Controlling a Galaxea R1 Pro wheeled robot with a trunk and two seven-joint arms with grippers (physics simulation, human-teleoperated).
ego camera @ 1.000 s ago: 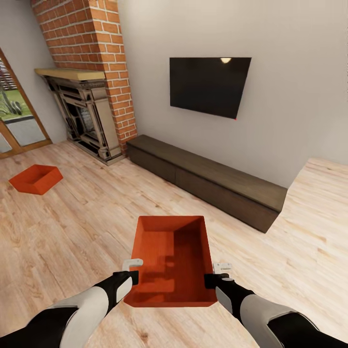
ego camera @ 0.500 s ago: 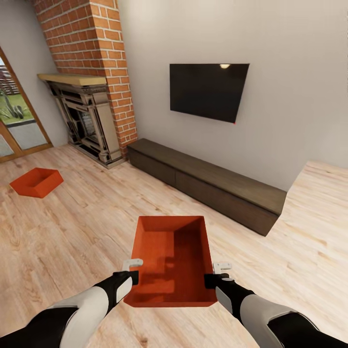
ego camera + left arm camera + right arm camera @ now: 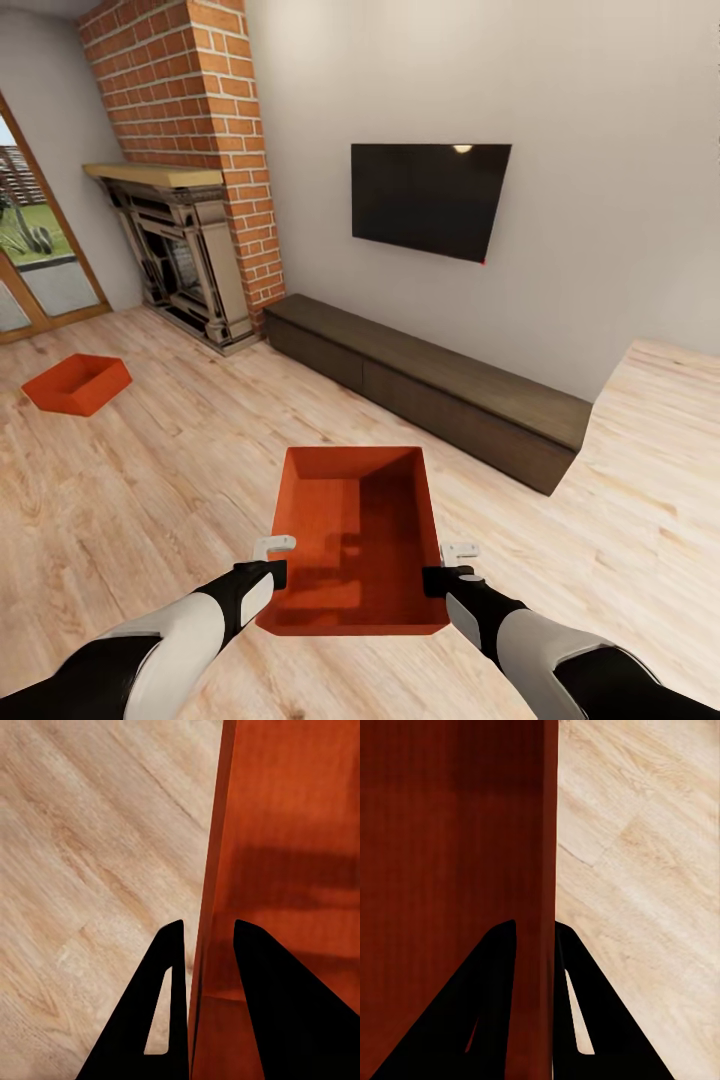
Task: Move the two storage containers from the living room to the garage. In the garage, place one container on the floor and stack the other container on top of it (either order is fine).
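Lower centre of frame: one bin (image 3: 355,535), stiff, likely light; I had left gripper (image 3: 272,549) and right gripper (image 3: 458,553) each clamped on a side wall.

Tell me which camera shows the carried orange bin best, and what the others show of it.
The head view: the carried bin shows whole, open side up, between the left gripper and right gripper. The left wrist view gives one side wall pinched between the fingers; the right wrist view gives the opposite wall.
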